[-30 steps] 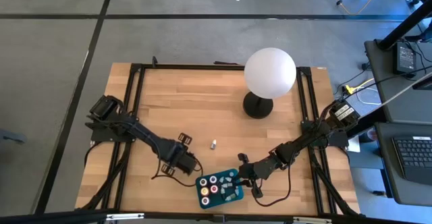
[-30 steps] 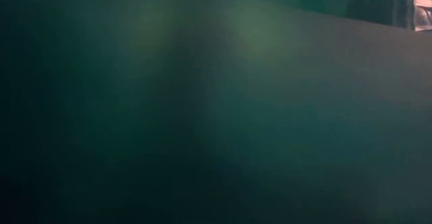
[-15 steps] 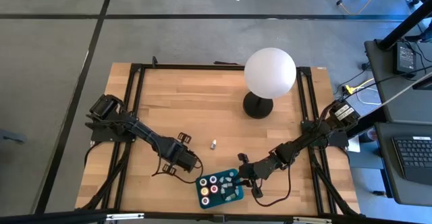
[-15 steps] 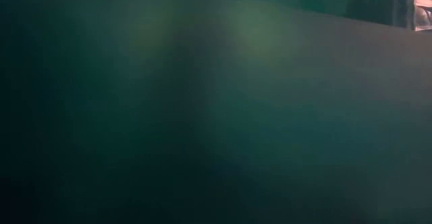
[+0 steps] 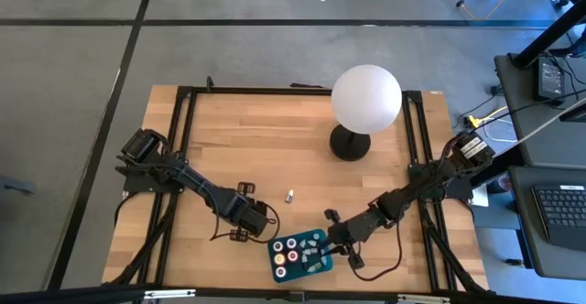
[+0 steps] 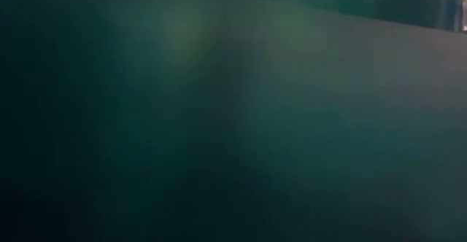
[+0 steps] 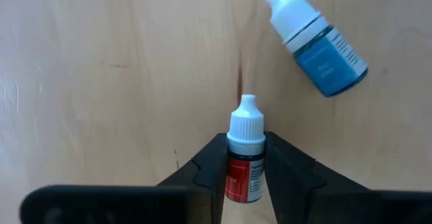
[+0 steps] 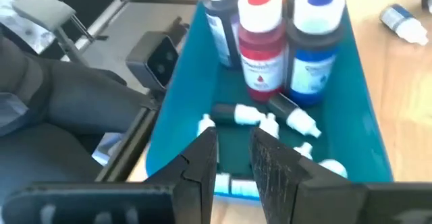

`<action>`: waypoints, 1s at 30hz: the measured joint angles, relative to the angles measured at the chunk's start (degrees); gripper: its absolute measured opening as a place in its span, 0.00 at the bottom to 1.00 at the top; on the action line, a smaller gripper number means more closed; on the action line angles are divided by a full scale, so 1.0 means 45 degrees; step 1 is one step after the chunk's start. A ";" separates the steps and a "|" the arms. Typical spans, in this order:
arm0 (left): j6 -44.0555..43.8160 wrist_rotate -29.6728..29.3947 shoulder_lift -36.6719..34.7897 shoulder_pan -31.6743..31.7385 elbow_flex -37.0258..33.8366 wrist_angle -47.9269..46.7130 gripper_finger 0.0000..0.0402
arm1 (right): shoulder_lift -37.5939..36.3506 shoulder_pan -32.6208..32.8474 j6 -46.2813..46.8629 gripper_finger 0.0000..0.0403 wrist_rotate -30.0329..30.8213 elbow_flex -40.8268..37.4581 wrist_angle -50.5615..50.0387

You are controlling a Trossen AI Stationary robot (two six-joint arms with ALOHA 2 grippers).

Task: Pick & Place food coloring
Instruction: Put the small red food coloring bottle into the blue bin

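Food coloring: a red-labelled bottle (image 7: pixel 244 158) sits clamped between the left fingers (image 7: pixel 212 163), its white cap poking beyond their tips. Lift it straight off the bench (image 7: pixel 101 82), clear of the blue bottle (image 7: pixel 316 40) lying just ahead. Right fingers (image 8: pixel 202 158) hover narrowly parted, empty, over the teal tray (image 8: pixel 368 140).

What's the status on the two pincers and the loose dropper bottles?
Left pincer shut on red dropper bottle. Blue dropper bottle lies loose on table. Right pincer over teal tray, nothing visibly held. Nothing in the way.
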 joint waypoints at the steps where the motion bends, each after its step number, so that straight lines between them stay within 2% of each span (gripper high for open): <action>1: -0.0082 -0.0005 -0.0053 -0.0019 0.0000 -0.0069 0.19 | -0.0021 -0.0004 0.0007 0.23 0.0009 0.0000 -0.0110; 5: -0.0546 -0.0285 -0.0663 -0.0144 -0.0021 -0.0405 0.18 | -0.0057 -0.0009 0.0018 0.23 0.0036 0.0005 -0.0095; 11: -0.1463 -0.1781 -0.2382 -0.0455 -0.0022 -0.0289 0.21 | -0.0067 -0.0027 -0.0151 0.23 0.0039 0.0005 -0.0187; 15: -0.1393 -0.2889 -0.3310 -0.0599 -0.0019 0.1908 0.21 | -0.0067 -0.0123 -0.1031 0.23 0.0051 0.0010 -0.0100; 18: -0.0656 -0.3364 -0.3583 -0.0588 -0.0005 0.4047 0.21 | -0.0075 -0.0288 -0.1682 0.23 0.0083 0.0019 0.0347; 23: 0.0741 -0.3063 -0.3519 -0.0440 0.0000 0.6674 0.22 | -0.0373 -0.0561 -0.2474 0.23 0.0741 0.0029 0.0532; 30: 0.0610 -0.2409 -0.3472 -0.0243 0.0000 0.8011 0.22 | -0.1231 -0.0523 -0.3807 0.23 0.1177 0.0038 0.0607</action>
